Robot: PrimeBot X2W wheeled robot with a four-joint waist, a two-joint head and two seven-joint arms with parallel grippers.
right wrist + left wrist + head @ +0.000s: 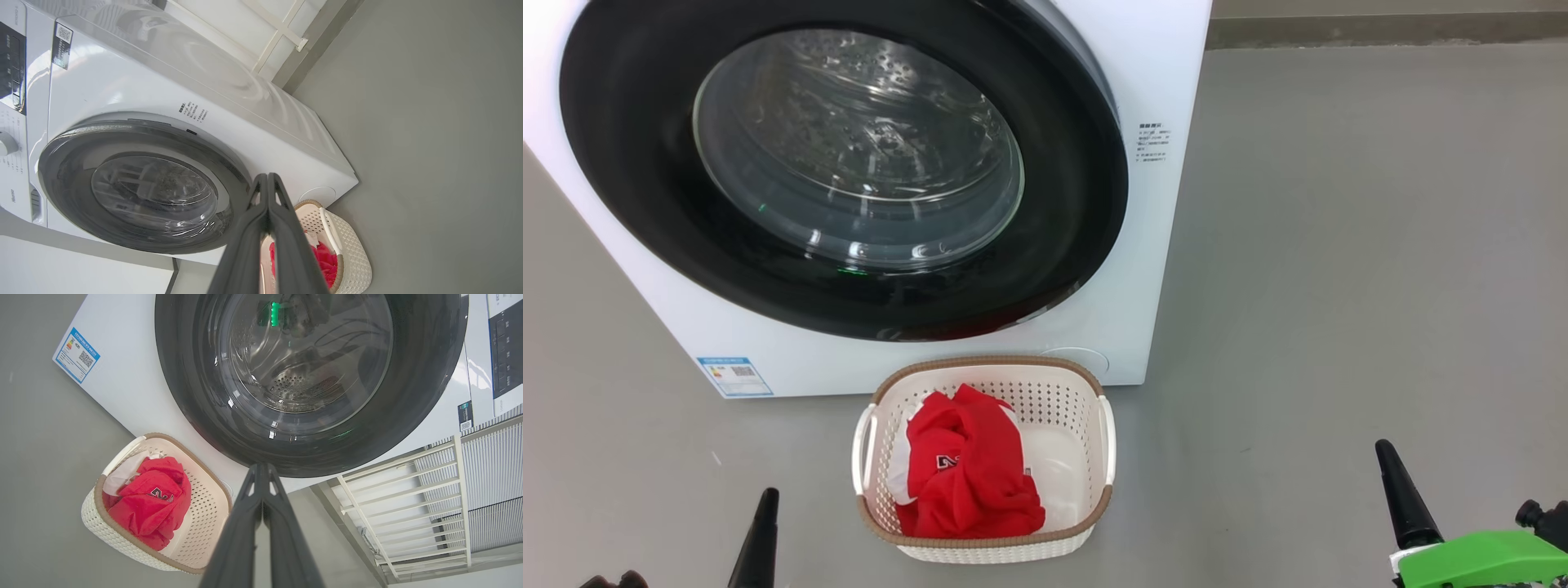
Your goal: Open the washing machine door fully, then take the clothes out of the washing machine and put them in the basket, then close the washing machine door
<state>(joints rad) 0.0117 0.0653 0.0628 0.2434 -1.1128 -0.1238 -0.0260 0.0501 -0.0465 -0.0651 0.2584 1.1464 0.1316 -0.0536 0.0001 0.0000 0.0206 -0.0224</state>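
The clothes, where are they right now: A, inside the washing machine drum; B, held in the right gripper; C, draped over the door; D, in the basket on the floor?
D: the clothes lie bunched in the basket on the floor.

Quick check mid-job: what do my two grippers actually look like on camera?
Both the left gripper and the right gripper have two long, dark grey, matte fingers tapering to narrow tips, with small slotted cut-outs near the ends. Behind the right one sits a bright green housing with a white edge and a black knob.
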